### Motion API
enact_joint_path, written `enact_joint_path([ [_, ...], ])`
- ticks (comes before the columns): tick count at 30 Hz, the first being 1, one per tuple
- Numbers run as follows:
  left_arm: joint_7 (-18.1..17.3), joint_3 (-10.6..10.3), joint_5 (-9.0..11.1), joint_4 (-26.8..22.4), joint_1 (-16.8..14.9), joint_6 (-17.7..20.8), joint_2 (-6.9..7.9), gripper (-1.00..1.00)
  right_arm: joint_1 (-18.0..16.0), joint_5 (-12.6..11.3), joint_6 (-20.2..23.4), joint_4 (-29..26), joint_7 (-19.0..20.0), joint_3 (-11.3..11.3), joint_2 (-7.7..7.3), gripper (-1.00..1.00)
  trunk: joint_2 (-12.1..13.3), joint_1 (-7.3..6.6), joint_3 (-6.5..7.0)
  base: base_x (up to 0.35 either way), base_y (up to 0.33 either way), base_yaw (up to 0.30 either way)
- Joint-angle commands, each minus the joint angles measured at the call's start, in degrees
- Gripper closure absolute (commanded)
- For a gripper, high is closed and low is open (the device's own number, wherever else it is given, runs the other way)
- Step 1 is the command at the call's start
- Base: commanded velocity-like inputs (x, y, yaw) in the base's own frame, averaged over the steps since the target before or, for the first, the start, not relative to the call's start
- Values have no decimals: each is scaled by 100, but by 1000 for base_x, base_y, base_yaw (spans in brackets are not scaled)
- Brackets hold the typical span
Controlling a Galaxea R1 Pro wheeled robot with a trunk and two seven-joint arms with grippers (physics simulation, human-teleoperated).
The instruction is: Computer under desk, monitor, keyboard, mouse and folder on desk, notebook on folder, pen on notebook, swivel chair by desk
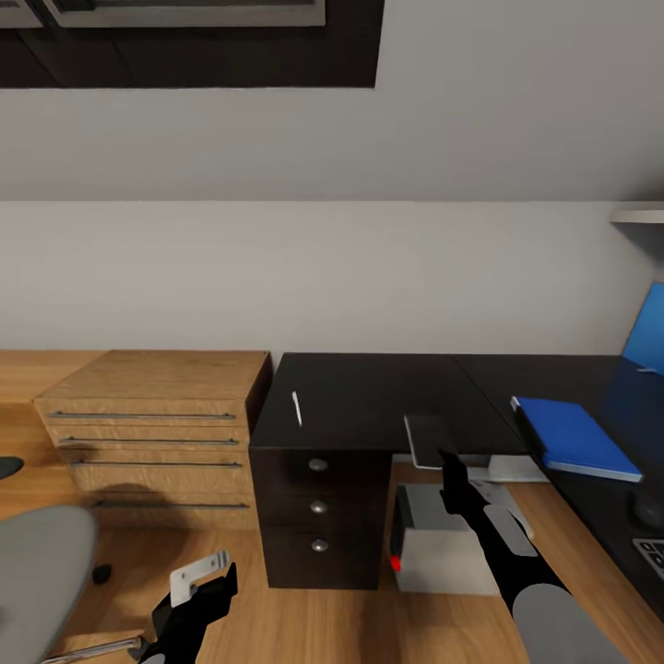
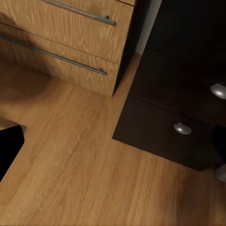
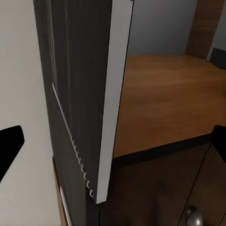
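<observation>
While the right pincer (image 1: 443, 458) is raised at the front edge of the long black-topped table (image 1: 369, 392), it is open around the thin dark grey notebook (image 1: 428, 439) still lying on the table, probably so it can be carried across and laid flat on the folder. In the right wrist view that notebook (image 3: 84, 99) stands edge-on between the fingers, its pale page edge (image 3: 113, 94) showing. From this pincer the flat bright blue folder (image 1: 576, 436) lies on the table off to the right, near but apart; the slim white pen (image 1: 297, 408) lies on the table to the left. Below it, under the table, sits the boxy light grey computer tower (image 1: 443, 549). The left pincer (image 1: 205, 581) hangs low over the wood floor (image 2: 84, 179), jaws apparently released and empty, before the light wood chest (image 1: 152, 433).
</observation>
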Motion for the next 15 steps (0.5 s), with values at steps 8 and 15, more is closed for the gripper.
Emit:
enact_joint_path([
  [8, 23, 1, 59, -2, -1, 17, -3, -100, -3, -35, 38, -3, -10, -21, -4, -100, -2, 0, -5, 163, 0, 0],
  [15, 26, 1, 65, -1, -1, 19, -3, -100, -3, -35, 43, -3, -18, -28, -7, -100, -2, 0, -5, 26, 0, 0],
])
